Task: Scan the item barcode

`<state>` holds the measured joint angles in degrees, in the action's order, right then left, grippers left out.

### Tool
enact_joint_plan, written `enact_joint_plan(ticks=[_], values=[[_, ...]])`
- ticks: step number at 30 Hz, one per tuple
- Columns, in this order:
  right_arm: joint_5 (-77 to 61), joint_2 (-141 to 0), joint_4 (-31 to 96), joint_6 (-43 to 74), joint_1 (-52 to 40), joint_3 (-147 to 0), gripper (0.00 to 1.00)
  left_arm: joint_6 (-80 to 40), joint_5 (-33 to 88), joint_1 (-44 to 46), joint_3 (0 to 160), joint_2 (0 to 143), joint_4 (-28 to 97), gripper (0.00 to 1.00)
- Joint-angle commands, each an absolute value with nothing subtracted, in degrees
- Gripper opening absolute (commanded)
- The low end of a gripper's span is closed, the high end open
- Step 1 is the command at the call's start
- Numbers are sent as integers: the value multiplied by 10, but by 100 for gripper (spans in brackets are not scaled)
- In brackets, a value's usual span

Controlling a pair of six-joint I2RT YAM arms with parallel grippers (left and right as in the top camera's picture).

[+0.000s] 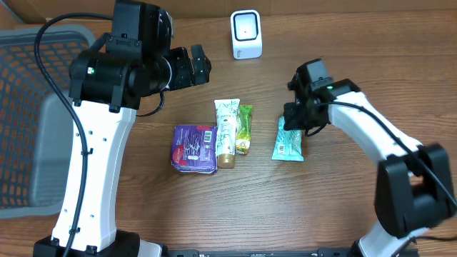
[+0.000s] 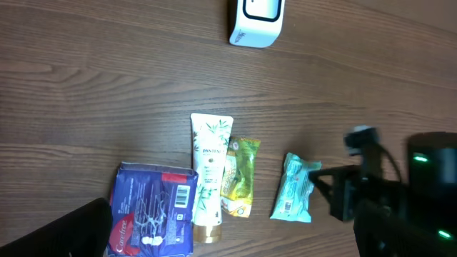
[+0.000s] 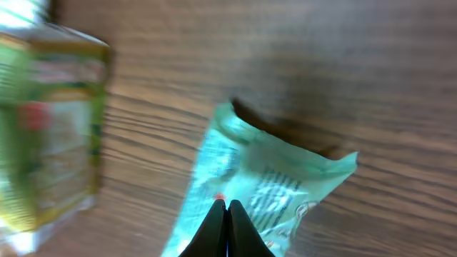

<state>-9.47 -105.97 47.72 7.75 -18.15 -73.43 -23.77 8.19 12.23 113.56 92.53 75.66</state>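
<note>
In the right wrist view the green packet [image 3: 50,128] is blurring and running off the left edge, while the teal packet [image 3: 278,178] is running off the bottom behind the fingers [image 3: 213,232]. In the left wrist view the bottom edge is cutting the purple pack [image 2: 153,210].

**Four items lined up at mid-desk**

On the wooden desk [image 1: 343,43], a purple packet [image 1: 194,148], a white tube [image 1: 227,128], a green sachet [image 1: 244,128] and a teal packet [image 1: 288,143] lie side by side at centre frame. The right gripper [image 1: 294,120], closed, sits at the teal packet's upper end. The left gripper [image 1: 200,64] hangs open higher in the frame. A white scanner [image 1: 246,34] stands at top centre. A grey basket [image 1: 28,107] fills the left edge.
</note>
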Motion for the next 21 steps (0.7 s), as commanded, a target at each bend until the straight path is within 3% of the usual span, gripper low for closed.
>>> enact_joint_plan(ticks=[1, 7, 11, 12, 14, 16, 21], values=[[-57, -1096, 480, 73, -182, -727, 4, -227, 84, 120, 1134, 922, 757, 100], [-17, -1136, 485, 88, -180, -727, 4, -227, 84, 120, 1134, 922, 757, 99], [45, -1137, 509, 243, -169, -727, 4, -227, 84, 120, 1134, 922, 757, 100], [45, -1137, 519, 276, -165, -728, 6, -227, 84, 120, 1134, 922, 757, 100], [44, -1137, 545, 329, -156, -728, 24, -227, 84, 120, 1134, 922, 757, 100], [44, -1135, 575, 332, -149, -735, 31, -227, 84, 120, 1134, 922, 757, 99], [25, -1110, 654, 305, -130, -790, 35, -227, 84, 120, 1134, 922, 757, 99]])
